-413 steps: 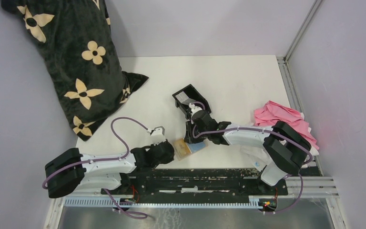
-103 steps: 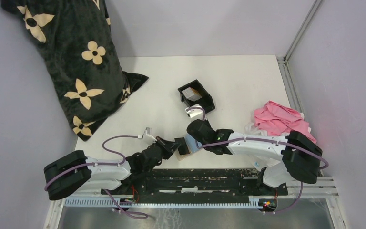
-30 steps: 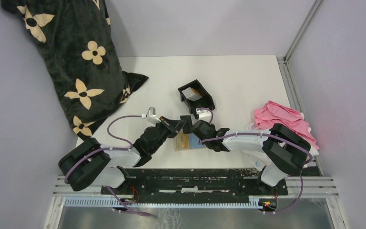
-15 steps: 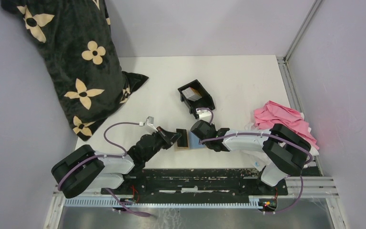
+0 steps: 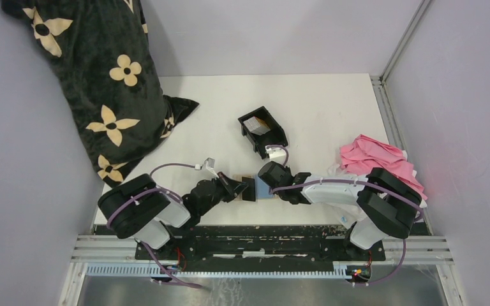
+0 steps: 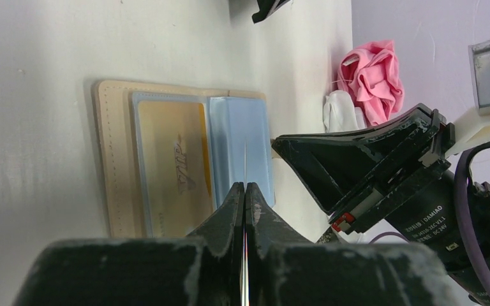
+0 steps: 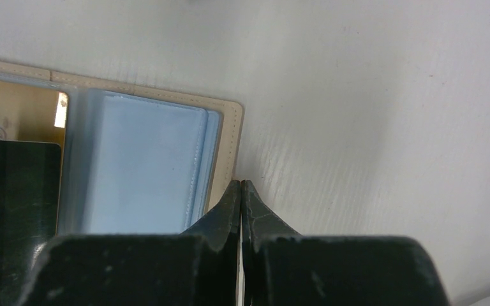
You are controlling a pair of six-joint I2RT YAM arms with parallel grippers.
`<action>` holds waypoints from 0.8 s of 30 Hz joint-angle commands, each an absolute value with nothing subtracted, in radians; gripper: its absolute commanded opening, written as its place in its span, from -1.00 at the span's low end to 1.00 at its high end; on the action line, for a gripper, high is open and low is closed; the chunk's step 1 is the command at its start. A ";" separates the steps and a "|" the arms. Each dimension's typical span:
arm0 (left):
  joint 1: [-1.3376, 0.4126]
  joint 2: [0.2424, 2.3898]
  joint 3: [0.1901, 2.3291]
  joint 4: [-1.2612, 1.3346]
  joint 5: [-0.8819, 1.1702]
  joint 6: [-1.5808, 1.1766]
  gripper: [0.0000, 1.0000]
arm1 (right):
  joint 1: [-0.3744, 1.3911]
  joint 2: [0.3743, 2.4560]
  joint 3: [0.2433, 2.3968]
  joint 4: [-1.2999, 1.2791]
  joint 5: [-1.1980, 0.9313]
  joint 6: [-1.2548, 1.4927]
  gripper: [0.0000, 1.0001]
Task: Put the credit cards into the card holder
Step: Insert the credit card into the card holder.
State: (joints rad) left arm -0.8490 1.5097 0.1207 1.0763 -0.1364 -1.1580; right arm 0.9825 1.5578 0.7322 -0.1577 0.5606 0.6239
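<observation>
The tan card holder [image 6: 111, 159] lies open on the table, also in the top view [image 5: 237, 179]. A golden credit card [image 6: 172, 166] sits in its clear left sleeve, and a pale blue sleeve [image 7: 143, 162] lies on the right. My left gripper [image 6: 245, 186] is shut on another credit card [image 6: 245, 162], held edge-on above the holder's middle. That card looks dark in the right wrist view [image 7: 16, 191]. My right gripper [image 7: 240, 182] is shut, its tips at the holder's right rim [image 7: 230, 140].
A black two-compartment tray [image 5: 263, 131] with something pale in it stands behind the holder. A pink cloth [image 5: 376, 162] lies at the right edge. A black flowered pillow [image 5: 96, 83] fills the back left. The two grippers are a few centimetres apart.
My left gripper has come up and away from the near edge with its card, and now stands over the open holder. Its arm has folded back. The right gripper has moved to the holder's right rim.
</observation>
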 commanded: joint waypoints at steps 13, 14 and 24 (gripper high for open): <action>-0.852 1.685 0.196 1.283 -0.133 -1.147 -0.94 | 0.984 1.515 0.716 -0.138 0.566 0.632 -0.99; -0.852 1.684 0.196 1.280 -0.136 -1.144 -0.94 | 0.984 1.515 0.716 -0.137 0.566 0.631 -0.99; -0.836 1.659 0.205 1.228 -0.142 -1.106 -0.94 | 0.983 1.528 0.715 -0.131 0.566 0.627 -0.99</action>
State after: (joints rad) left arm -0.8467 1.6794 0.1864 1.2064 -0.1284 -1.1572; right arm 0.9825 1.5494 0.7212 -0.1566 0.5571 0.6239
